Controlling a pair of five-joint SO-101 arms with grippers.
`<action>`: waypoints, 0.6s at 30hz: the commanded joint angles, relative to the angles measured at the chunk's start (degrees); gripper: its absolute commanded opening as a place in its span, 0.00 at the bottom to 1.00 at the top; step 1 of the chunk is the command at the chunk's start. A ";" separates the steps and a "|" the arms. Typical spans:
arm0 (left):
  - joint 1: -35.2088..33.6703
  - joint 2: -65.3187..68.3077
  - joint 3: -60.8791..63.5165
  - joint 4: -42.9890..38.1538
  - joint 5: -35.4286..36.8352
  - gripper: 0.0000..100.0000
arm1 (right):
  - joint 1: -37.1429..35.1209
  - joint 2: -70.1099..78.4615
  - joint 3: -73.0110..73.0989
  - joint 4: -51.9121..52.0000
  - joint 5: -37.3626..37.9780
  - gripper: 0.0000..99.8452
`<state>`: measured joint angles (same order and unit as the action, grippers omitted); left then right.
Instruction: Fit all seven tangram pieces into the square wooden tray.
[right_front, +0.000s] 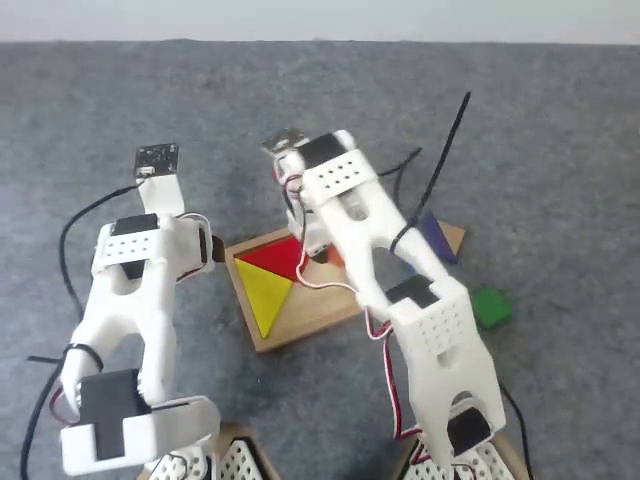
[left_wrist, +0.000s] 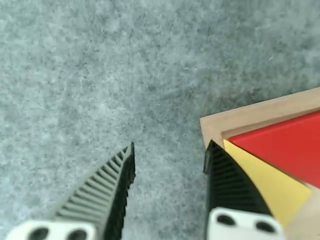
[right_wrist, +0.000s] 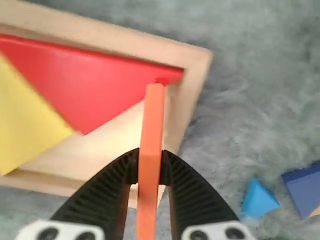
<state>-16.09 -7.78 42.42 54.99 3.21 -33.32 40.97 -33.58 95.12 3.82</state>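
The square wooden tray (right_front: 303, 324) lies on the grey carpet with a red triangle (right_front: 279, 256) and a yellow triangle (right_front: 264, 289) flat inside it. My right gripper (right_wrist: 150, 161) is shut on an orange piece (right_wrist: 151, 125), held on edge just above the tray's corner (right_wrist: 193, 85) beside the red triangle (right_wrist: 85, 90). The yellow triangle (right_wrist: 25, 120) lies farther in. My left gripper (left_wrist: 170, 170) hangs open over the carpet at the tray's outer corner (left_wrist: 215, 125). One finger (left_wrist: 225, 185) overlaps the yellow triangle (left_wrist: 272, 182) and sits near the red one (left_wrist: 285, 145).
A dark blue piece (right_front: 437, 236) lies on the carpet beyond the tray's right side and a green piece (right_front: 490, 307) on the carpet to the right. A light blue triangle (right_wrist: 259, 198) sits next to the dark blue piece (right_wrist: 305, 187). Open carpet lies left of the tray.
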 joint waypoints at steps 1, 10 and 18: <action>0.09 -2.55 -0.57 -0.70 0.35 0.22 | 0.40 -1.80 0.44 -1.19 -1.49 0.01; -0.09 -2.55 -0.66 -0.79 0.35 0.22 | -4.79 3.65 0.35 -2.86 -2.55 0.01; -0.09 -2.55 -0.40 -0.88 0.26 0.22 | -12.70 3.74 0.26 -1.80 -1.67 0.13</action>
<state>-16.09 -7.78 42.42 54.99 3.21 -43.34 45.89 -32.79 92.57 1.71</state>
